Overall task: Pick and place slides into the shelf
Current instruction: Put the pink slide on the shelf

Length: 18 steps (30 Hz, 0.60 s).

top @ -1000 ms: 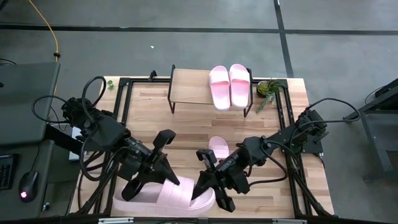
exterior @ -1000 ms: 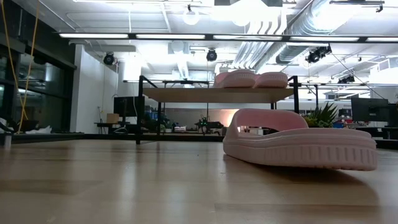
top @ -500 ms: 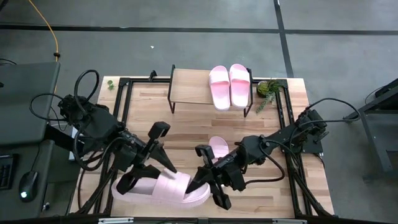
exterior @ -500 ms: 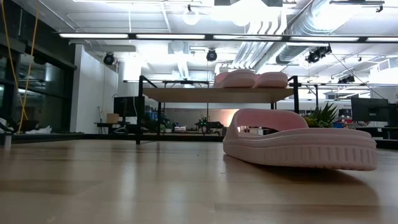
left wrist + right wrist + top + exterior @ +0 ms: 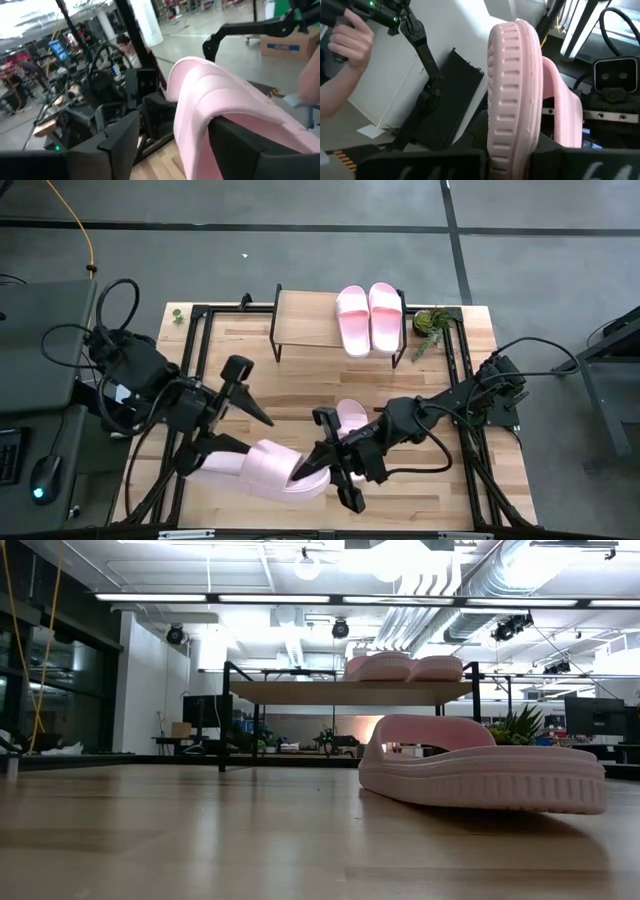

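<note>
One pale pink slide [image 5: 262,470] hangs above the table's near edge between my two grippers. My right gripper [image 5: 312,468] is shut on its right end. My left gripper [image 5: 258,432] stands open at the slide's left, one finger under the ribbed strap [image 5: 220,90], the other finger [image 5: 250,395] well clear on the far side. Two slides [image 5: 368,318] lie soles down, side by side, on the right half of the shelf's [image 5: 305,320] plank top. Another slide [image 5: 350,415] rests on the table, partly hidden by my right arm; the low view shows it [image 5: 480,775] lying flat. My left gripper is open; its near finger [image 5: 240,145] reaches in under the slide's strap from the table's left, and the strap lies over it. Its far finger touches nothing. My right gripper pinches the slide's sole near one end [image 5: 512,135] between its two fingers, coming from the table's right. The sole stands on edge between the fingers, the strap [image 5: 562,105] off to one side. The slide is lifted clear of the table.
A small green plant [image 5: 430,322] sits beside the shelf's right end. Black rails [image 5: 195,340] frame the tabletop. The shelf's left half is bare wood. In the right wrist view a person's hand [image 5: 345,45] holds a device beyond the table.
My left gripper has opened wide, let go of the slide's sole and drawn back toward the table's left and far edges. The slide, held at its right end by my right gripper, has shifted a little toward the far edge.
</note>
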Motion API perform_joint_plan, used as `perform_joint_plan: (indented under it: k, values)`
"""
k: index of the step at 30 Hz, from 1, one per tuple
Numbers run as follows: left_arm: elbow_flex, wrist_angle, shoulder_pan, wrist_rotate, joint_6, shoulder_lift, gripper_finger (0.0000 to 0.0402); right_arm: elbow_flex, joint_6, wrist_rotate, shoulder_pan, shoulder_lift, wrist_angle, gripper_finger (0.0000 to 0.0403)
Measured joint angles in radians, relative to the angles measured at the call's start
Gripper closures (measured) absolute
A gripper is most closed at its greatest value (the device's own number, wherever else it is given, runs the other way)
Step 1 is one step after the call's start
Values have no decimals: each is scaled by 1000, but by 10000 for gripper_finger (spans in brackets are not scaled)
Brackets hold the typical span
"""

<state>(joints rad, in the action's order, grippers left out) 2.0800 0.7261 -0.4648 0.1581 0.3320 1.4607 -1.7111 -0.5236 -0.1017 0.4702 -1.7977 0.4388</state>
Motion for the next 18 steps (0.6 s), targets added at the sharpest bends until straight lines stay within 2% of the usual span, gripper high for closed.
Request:
perform_joint_plan:
  k: [3, 18]
  values:
    - [0, 25, 0, 22, -16, -20, 183, 0, 0, 9, -3, 0, -17, 387]
    - [4, 96, -1, 59, -128, -145, 188, 5, -31, 242, 2, 2, -191, 387]
